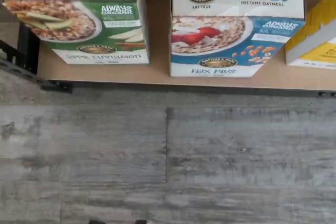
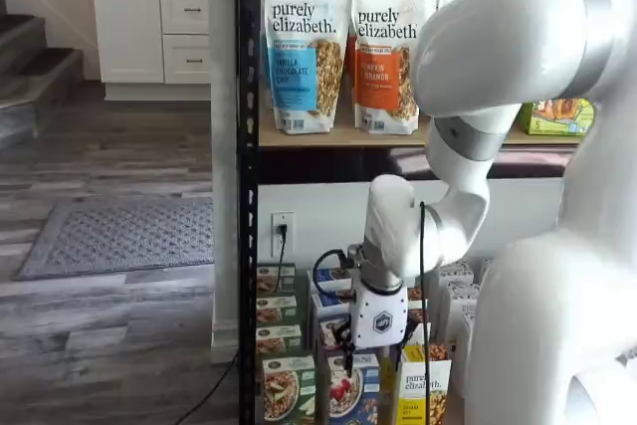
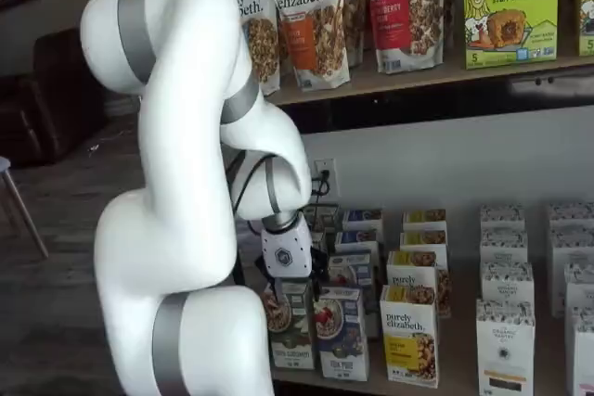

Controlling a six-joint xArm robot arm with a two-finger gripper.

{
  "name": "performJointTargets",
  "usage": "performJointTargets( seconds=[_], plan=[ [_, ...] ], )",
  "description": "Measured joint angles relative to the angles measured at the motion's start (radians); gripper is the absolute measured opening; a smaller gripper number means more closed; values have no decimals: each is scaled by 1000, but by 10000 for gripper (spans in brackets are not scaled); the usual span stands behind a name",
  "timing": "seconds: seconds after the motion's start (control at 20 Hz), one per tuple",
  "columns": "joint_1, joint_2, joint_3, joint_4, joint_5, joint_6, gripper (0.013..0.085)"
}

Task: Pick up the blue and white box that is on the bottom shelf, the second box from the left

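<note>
The blue and white box [image 1: 236,30] reads "Flax Plus" and stands upright at the front edge of the bottom shelf [image 1: 157,74], between a green-fronted box [image 1: 84,19] and a yellow box [image 1: 315,35]. It also shows in both shelf views [image 2: 350,392] [image 3: 341,331]. My gripper [image 2: 370,347] hangs on its white body just above and in front of the front row of boxes, over the blue and white box and the green one [image 3: 295,283]. Its black fingers barely show. A gap is visible and nothing is held.
More rows of boxes stand behind the front row [image 3: 418,257], and white boxes fill the right side [image 3: 506,322]. A black rack post [image 2: 247,196] stands left of the boxes. The upper board [image 2: 338,136] holds granola bags. Grey wood floor [image 1: 168,161] lies in front.
</note>
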Motion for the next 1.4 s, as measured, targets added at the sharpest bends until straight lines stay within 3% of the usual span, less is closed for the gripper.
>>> performJointTargets(
  seconds=[0.3, 0.65, 1.4],
  plan=[
    [-20, 76, -37, -25, -44, 5, 850],
    [-30, 142, -76, 11, -70, -40, 850],
    [-47, 193, -111, -42, -79, -6, 850]
  ],
)
